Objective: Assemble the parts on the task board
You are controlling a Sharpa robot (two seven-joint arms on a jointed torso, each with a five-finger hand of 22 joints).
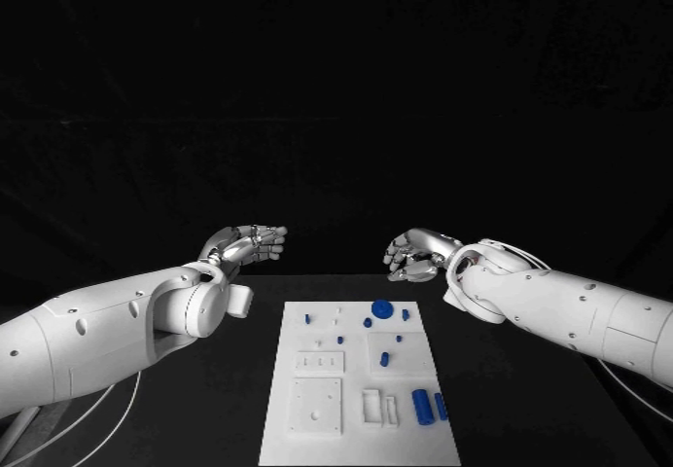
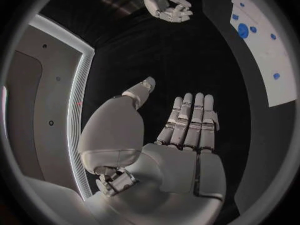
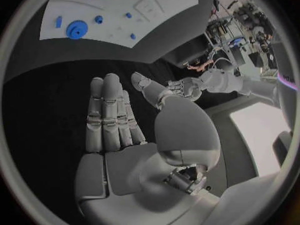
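Black desk (image 1: 266, 292) under me, white task board (image 1: 351, 428) centred, blue parts (image 1: 381, 308) scattered on it. My left hand (image 1: 250, 243) and right hand (image 1: 416, 255) hover beyond board's far edge, both empty, fingers loosely apart. Round part lies nearer my right hand, on board's far right.

I see the black tabletop (image 1: 512, 389) running under and around the work area, matte and dark, with its far edge fading into a black backdrop. Thin pale cables (image 1: 85, 409) hang in loops off its left side, and another (image 1: 638, 384) off its right.
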